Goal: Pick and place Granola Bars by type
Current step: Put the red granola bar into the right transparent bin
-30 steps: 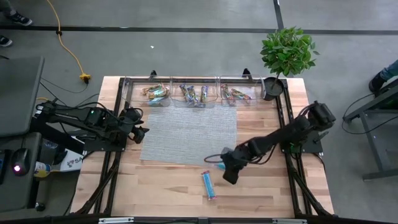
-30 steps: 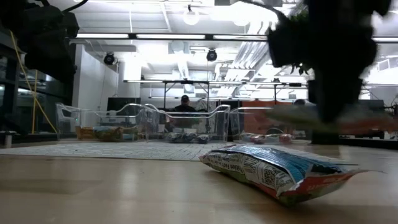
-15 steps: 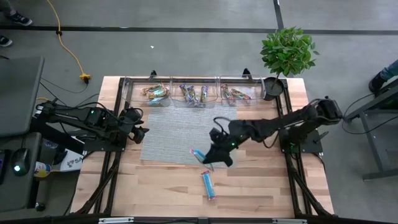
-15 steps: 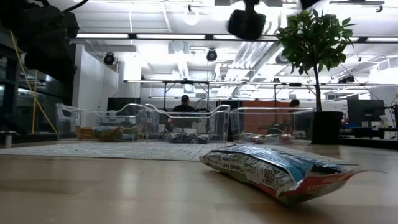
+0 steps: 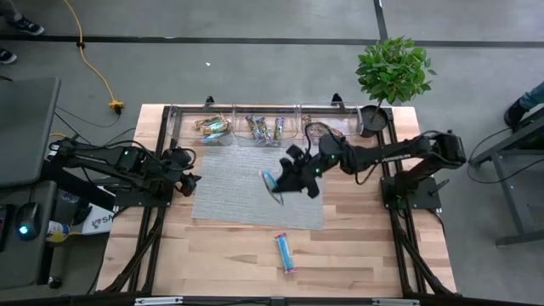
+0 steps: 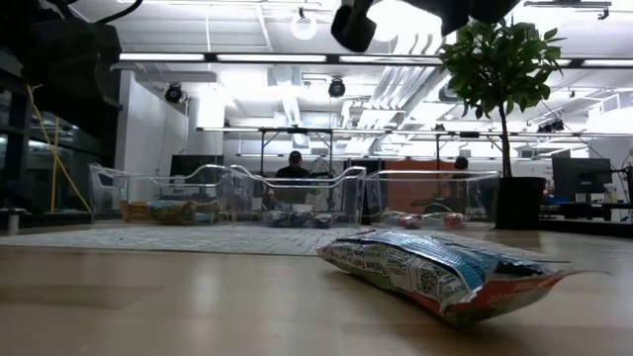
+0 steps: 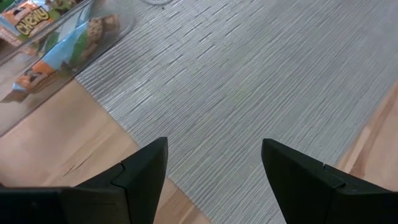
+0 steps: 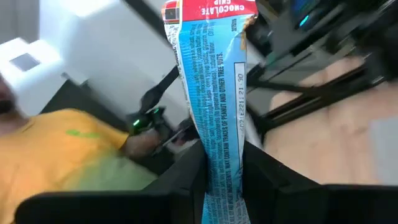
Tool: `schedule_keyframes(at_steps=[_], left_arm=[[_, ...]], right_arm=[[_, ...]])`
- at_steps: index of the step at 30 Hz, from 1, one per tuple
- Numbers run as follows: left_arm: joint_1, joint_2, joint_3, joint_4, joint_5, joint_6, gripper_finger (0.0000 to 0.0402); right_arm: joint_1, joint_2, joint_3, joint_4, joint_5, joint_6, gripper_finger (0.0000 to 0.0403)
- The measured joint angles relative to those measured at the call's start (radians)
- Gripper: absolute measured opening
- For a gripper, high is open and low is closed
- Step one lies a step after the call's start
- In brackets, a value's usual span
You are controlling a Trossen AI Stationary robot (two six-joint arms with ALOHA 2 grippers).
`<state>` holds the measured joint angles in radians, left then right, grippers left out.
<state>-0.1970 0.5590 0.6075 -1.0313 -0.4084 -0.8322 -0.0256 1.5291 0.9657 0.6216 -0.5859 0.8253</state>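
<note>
Crinkly blue foil bar in right gripper

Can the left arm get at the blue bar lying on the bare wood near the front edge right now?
Probably yes: the left gripper is open and empty, and nothing lies between it and the blue bar.

A potted plant stands at the table's far right corner.

Wooden table: grey mat, blue bar
</note>
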Motion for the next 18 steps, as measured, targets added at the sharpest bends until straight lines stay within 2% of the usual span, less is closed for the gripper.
schedule_keyframes(at_steps=[4, 7, 13, 18], left_arm=[[0.000, 0.000, 0.000, 0.002, -0.002, 0.000, 0.0256], [0.000, 0.000, 0.000, 0.002, -0.008, 0.000, 0.0256], [0.000, 0.000, 0.000, 0.002, -0.013, 0.000, 0.0256], [0.000, 0.000, 0.000, 0.003, -0.022, 0.000, 0.0256]], right_arm=[[-0.085, 0.000, 0.000, -0.003, -0.015, -0.031, 0.0074], [-0.152, 0.000, 0.000, 0.031, -0.100, -0.032, 0.0074], [-0.253, 0.000, 0.000, 0.197, -0.321, 0.094, 0.0074], [-0.319, -0.002, 0.002, 0.238, -0.361, 0.140, 0.0074]])
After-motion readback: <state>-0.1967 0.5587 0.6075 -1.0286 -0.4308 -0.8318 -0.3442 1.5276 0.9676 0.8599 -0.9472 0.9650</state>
